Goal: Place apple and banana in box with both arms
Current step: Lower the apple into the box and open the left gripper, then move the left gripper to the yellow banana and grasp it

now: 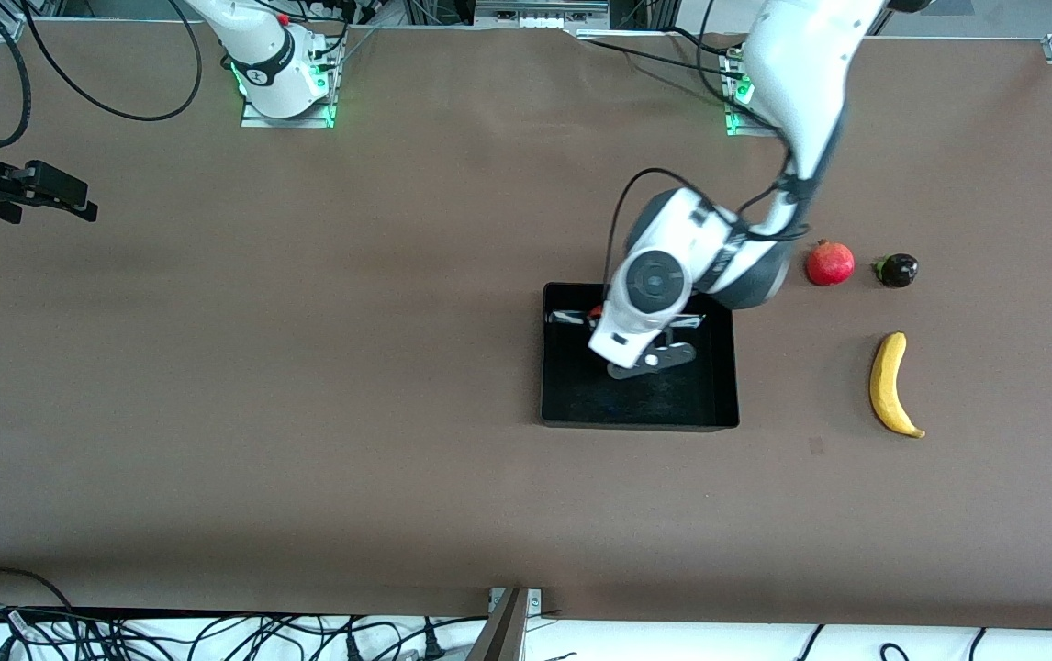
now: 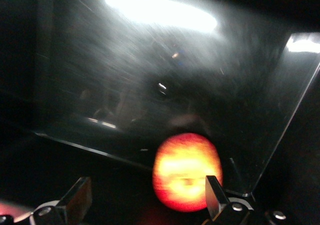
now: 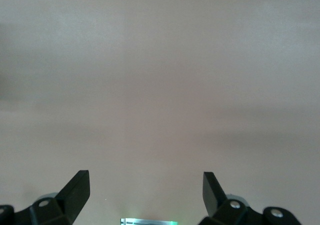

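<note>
The apple (image 2: 186, 171), red with yellow patches, lies on the floor of the black box (image 1: 581, 397). My left gripper (image 2: 145, 195) is open, above the box, with the apple below its fingertips. From the front the left hand covers the apple almost wholly. The yellow banana (image 1: 889, 383) lies on the table outside the box, toward the left arm's end. My right gripper (image 1: 67, 197) waits open over bare table at the right arm's end, with nothing between its fingers (image 3: 76, 191).
A plain red round fruit with a crown tip (image 1: 830, 263) and a small dark fruit (image 1: 897, 270) sit farther from the front camera than the banana. Cables run along the table's edges.
</note>
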{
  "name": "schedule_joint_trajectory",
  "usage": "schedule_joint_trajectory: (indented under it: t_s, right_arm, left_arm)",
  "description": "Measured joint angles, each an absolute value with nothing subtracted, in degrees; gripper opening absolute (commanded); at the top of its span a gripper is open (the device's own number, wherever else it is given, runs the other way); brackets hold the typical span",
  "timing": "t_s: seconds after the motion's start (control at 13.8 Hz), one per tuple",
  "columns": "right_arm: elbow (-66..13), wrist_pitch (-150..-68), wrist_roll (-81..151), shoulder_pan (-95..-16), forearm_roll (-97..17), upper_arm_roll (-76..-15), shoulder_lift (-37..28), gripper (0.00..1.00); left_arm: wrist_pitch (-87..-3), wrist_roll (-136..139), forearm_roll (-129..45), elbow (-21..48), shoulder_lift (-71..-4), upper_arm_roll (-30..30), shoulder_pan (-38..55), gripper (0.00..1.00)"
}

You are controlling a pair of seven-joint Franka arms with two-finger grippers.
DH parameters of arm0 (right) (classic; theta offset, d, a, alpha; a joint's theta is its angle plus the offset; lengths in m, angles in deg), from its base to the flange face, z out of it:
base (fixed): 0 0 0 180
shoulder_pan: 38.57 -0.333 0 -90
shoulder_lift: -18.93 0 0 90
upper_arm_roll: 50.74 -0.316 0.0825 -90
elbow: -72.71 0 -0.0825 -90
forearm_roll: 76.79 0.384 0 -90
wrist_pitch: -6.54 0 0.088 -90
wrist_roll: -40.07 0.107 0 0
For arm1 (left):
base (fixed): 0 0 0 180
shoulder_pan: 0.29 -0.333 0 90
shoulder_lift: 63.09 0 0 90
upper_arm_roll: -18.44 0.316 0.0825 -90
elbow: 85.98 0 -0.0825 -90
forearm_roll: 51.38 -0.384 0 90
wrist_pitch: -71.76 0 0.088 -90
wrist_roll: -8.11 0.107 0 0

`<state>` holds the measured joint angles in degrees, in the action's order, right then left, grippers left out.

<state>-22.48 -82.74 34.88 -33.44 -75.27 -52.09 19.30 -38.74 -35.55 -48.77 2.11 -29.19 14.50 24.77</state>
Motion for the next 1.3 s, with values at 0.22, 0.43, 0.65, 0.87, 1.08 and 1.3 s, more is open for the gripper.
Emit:
schedule_joint_trajectory:
  t_s: [0.22, 0.43, 0.65, 0.87, 1.08, 1.3]
  right_arm:
    - [-22.48, -82.73, 34.88, -33.44, -75.27, -52.06, 19.30, 1.00]
    - [-22.49, -82.71, 34.89, -33.43, -75.15, -52.01, 19.29, 1.00]
    - [-22.49, -82.70, 34.90, -33.42, -74.76, -52.00, 19.29, 1.00]
    - [-22.50, -82.69, 34.91, -33.42, -74.73, -51.98, 19.27, 1.00]
    - [-22.50, -82.69, 34.91, -33.42, -74.72, -51.98, 19.26, 1.00]
    - [-22.50, -82.69, 34.91, -33.42, -74.72, -51.98, 19.26, 1.00]
  left_arm:
    - [-32.16, -25.31, -48.54, 1.39, -34.69, 14.88, 16.61, 1.00]
    - [-29.02, -11.17, -48.53, 2.21, -35.57, 16.73, 9.37, 1.00]
    - [-29.03, -1.58, -48.53, 3.25, -35.43, 18.35, 4.88, 1.00]
    - [-29.75, 6.11, -48.69, 3.26, -35.43, 19.69, 1.42, 1.00]
    - [-34.14, 12.36, -50.22, 3.60, -34.92, 20.00, -3.32, 1.00]
    - [-41.77, 14.27, -55.10, 4.05, -32.12, 20.14, -5.12, 1.00]
